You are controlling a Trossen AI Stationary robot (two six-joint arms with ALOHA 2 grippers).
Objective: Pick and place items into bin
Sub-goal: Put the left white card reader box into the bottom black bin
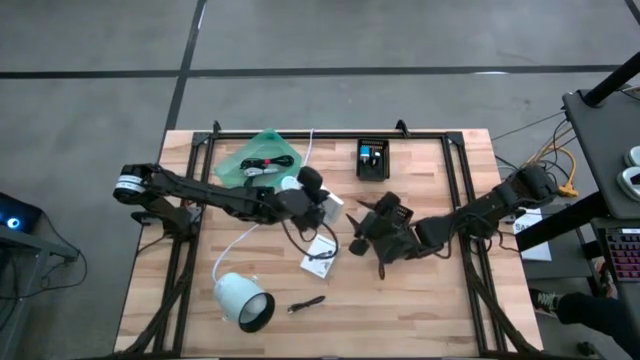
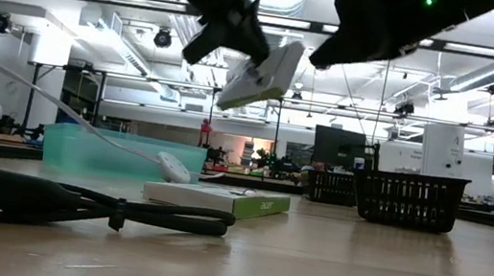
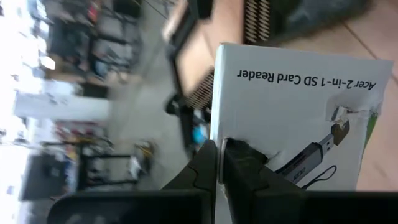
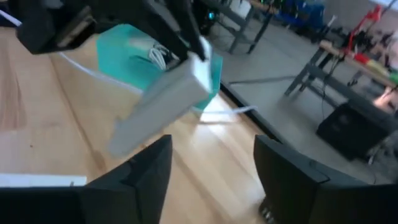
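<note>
Partly done at best: the left gripper [image 1: 322, 207] holds a white box [image 2: 261, 74] clenched above mid-table, the right gripper [image 1: 362, 232] gapes empty beside it, while another box [image 1: 319, 254] and cable [image 2: 73, 203] lie outside the green bin [image 1: 232, 163].

Table centre crowded: left pincer [image 1: 325, 207] holds a white box [image 1: 331, 205] aloft, right pincer [image 1: 362, 228] just beside it. Second box [image 1: 319, 257], white lamp [image 1: 243, 301] and cable [image 1: 307, 303] obstruct the near side. Bare table [image 1: 430, 300] to the right offers passage.
</note>
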